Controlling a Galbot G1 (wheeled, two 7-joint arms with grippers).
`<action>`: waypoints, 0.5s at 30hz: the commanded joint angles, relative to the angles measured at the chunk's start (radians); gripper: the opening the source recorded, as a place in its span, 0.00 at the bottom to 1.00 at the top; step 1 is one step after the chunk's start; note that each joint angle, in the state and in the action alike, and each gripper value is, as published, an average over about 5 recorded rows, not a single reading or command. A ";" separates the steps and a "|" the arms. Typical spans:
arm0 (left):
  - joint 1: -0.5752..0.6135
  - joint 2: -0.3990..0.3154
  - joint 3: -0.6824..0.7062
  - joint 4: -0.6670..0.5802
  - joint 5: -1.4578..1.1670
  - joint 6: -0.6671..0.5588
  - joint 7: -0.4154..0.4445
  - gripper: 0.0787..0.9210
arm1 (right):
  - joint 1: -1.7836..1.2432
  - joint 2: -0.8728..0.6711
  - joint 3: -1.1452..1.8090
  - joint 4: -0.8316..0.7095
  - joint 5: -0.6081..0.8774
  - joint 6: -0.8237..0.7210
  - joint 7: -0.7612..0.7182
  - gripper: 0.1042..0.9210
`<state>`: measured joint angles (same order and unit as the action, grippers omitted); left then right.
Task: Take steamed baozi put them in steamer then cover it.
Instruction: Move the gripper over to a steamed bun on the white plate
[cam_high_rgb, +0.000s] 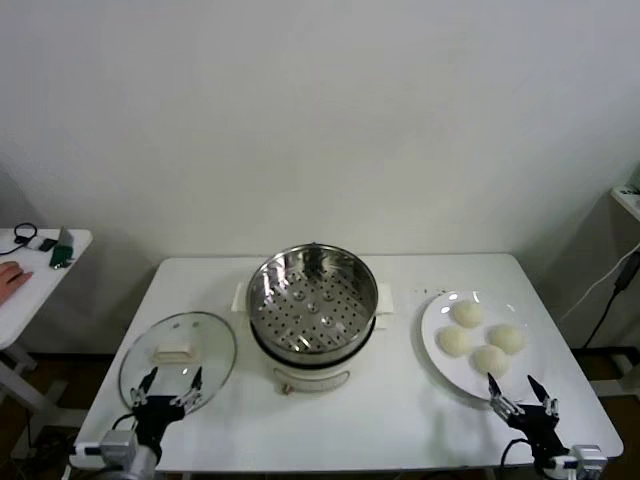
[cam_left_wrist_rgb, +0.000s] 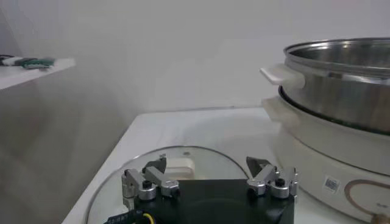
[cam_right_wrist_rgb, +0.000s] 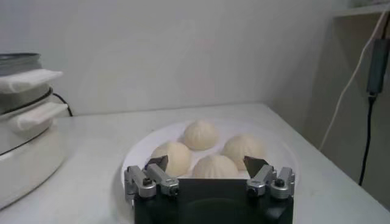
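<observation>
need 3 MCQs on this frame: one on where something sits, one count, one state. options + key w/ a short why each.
1. Where does the cover lie?
A. On the steamer
B. On the table, on the steamer's left
C. On the plate

2. How many steamed baozi are on the plate?
A. Two
B. Four
C. Six

3. What state is the steamer in?
A. Uncovered and empty
B. Covered
C. Uncovered with buns inside

Key:
1 B: the glass lid rests flat on the white table, by the left end effector.
2 B: four buns show in the head and right wrist views, beyond the open right end effector.
3 A: its bare perforated tray is visible.
</observation>
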<state>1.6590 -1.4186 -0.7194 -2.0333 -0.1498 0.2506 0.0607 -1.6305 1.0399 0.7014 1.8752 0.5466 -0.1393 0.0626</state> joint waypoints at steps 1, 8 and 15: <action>0.001 0.007 0.006 -0.006 0.001 0.000 0.001 0.88 | 0.307 -0.197 -0.023 -0.058 -0.011 -0.280 0.021 0.88; 0.007 0.007 0.027 -0.016 0.009 -0.004 0.004 0.88 | 0.638 -0.570 -0.264 -0.298 -0.136 -0.271 -0.408 0.88; 0.010 0.001 0.038 -0.021 0.023 -0.009 0.013 0.88 | 1.126 -0.708 -0.766 -0.565 -0.452 -0.010 -0.863 0.88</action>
<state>1.6665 -1.4151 -0.6895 -2.0522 -0.1353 0.2451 0.0682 -1.0328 0.5964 0.3736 1.5826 0.3500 -0.2595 -0.3446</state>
